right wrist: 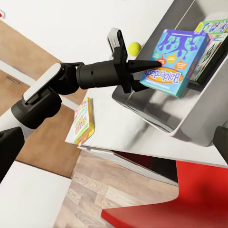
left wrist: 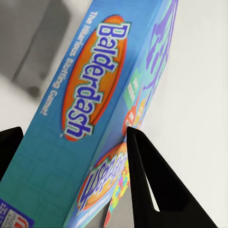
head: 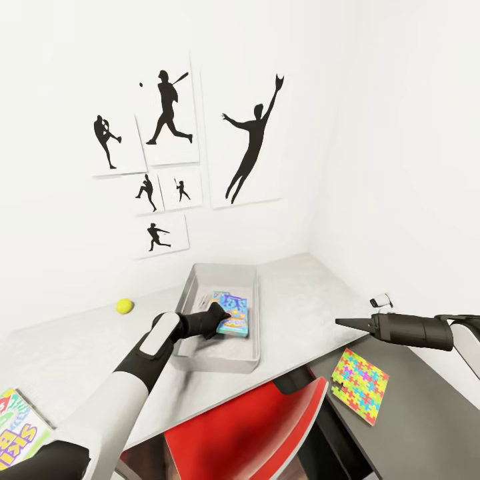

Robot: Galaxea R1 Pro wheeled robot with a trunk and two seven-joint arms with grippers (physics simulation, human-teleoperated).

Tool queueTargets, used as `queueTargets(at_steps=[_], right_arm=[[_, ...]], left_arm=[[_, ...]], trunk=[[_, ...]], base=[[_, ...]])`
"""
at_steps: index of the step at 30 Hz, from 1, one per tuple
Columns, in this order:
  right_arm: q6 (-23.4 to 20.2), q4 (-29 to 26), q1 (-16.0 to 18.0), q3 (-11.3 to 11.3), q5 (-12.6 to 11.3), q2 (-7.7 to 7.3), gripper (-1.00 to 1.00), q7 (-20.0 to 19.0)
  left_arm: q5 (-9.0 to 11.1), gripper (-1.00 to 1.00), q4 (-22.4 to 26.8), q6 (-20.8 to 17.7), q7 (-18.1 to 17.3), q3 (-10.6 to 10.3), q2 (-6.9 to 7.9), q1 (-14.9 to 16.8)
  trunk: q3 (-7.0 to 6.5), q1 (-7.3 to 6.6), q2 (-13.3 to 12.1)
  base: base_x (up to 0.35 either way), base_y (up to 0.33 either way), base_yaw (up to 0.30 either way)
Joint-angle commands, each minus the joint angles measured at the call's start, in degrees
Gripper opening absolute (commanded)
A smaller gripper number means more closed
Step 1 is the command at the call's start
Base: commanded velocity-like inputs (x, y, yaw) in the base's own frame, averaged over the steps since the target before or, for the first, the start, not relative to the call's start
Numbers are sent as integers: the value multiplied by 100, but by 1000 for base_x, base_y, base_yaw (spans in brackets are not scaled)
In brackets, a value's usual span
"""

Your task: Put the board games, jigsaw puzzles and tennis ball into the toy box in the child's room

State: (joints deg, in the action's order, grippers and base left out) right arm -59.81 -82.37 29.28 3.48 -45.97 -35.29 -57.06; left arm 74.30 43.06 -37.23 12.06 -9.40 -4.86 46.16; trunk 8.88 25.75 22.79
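Left gripper [right wrist: 142, 66] fingers pinching the blue board game [head: 233, 319] over the toy box [head: 200, 357], above another game lying inside. Right gripper [head: 341, 323] fingers spread wide open beside the box; tennis ball [head: 124, 306] on the desk [head: 300, 300] left of it.

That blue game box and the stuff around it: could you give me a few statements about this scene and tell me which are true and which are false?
1. The left gripper has the blue Balderdash box between its fingers. True.
2. The blue box is over the pale grey toy box. True.
3. The tennis ball is inside the toy box. False: it lies on the table, outside the tray.
4. The right gripper carries the jigsaw puzzle. False: it holds nothing; the puzzle lies flat on the darker lower section, below it in the head view.
5. The toy box holds no other game. False: the right wrist view shows a second colourful box behind the blue one.
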Motion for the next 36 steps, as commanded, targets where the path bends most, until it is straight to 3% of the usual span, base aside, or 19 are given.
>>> queueTargets(at_steps=[1, 36], right_arm=[[-19, 2, 7, 6, 1, -5, 100, -17], [-19, 5, 7, 12, 1, 3, 100, -16]], left_arm=[[39, -100, 8, -12, 41, -4, 1, 4], [61, -100, 384, 93, 36, 47, 2, -312]], trunk=[[13, 4, 13], [13, 4, 13]], base=[[0, 0, 0], [0, 0, 0]])
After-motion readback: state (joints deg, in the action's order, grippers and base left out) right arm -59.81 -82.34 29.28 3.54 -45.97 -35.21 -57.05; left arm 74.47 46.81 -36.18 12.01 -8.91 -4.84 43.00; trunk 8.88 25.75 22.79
